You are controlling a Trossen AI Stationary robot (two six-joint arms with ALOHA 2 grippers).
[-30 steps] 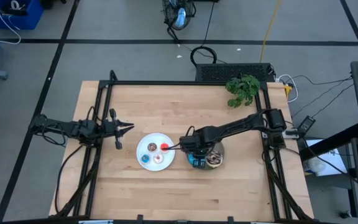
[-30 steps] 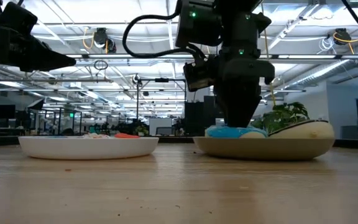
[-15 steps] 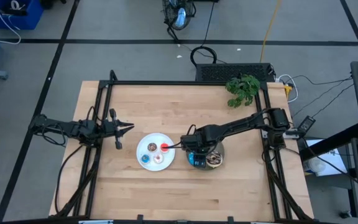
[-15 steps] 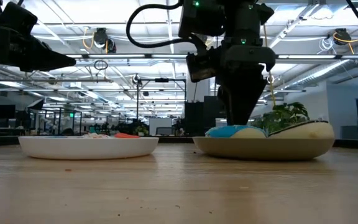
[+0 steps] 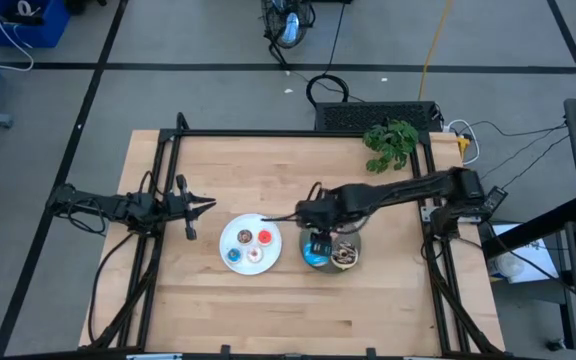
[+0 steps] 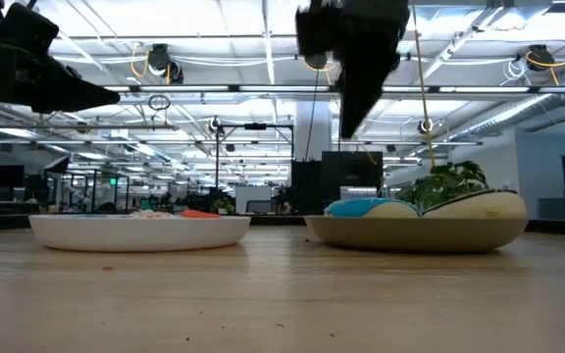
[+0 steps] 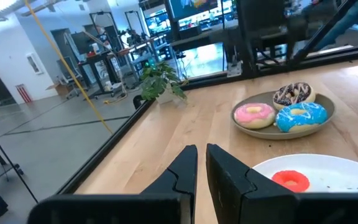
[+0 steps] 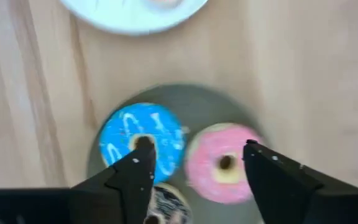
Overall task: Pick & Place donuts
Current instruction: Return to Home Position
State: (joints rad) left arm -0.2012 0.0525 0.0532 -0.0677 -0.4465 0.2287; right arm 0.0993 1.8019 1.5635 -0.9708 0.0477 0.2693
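Right arm stretches in from the frame's right edge, right end effector (image 5: 317, 239) spread above the donuts (image 8: 224, 163); left end effector (image 7: 201, 150) pressed together.

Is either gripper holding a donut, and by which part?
Neither: the right gripper hangs open above the grey plate; the left gripper is shut, empty.

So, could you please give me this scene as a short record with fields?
white plate: holds red tiny donut, brown tiny donut, blue tiny donut, cream tiny donut
grey plate: holds big blue donut, pink donut, chocolate donut
right gripper: open, empty, raised above the grey plate
left gripper: shut, empty, over the table left of the white plate
donuts off the plates: none visible
plant: at the table's far right corner
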